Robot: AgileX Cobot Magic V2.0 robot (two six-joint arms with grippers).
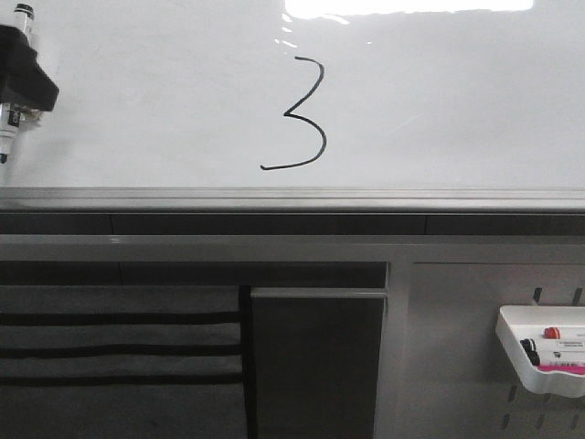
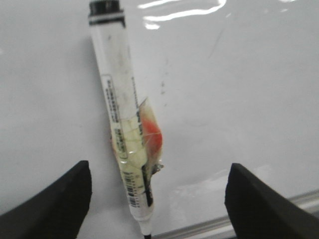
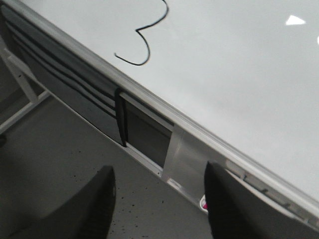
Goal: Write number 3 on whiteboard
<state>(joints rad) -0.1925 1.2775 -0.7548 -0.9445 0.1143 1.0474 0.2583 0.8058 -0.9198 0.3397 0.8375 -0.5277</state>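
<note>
The number 3 (image 1: 306, 114) is drawn in thin black line on the whiteboard (image 1: 457, 110), with its tail curving left just above the grey edge rail (image 1: 292, 199). It also shows in the right wrist view (image 3: 144, 35). My left gripper (image 1: 18, 82) is at the board's far left, at a white marker (image 1: 7, 137) with its tip pointing down. In the left wrist view my left gripper (image 2: 159, 174) is open: the jaws stand wide apart and neither touches the marker (image 2: 117, 94), which carries tape and an orange patch. My right gripper (image 3: 159, 169) is open and empty, away from the board.
A white tray (image 1: 544, 352) with spare markers hangs on the grey perforated panel (image 1: 457, 366) at lower right. A dark slotted panel (image 1: 119, 347) sits below the rail at left. Grey speckled floor (image 3: 75, 149) lies under my right gripper.
</note>
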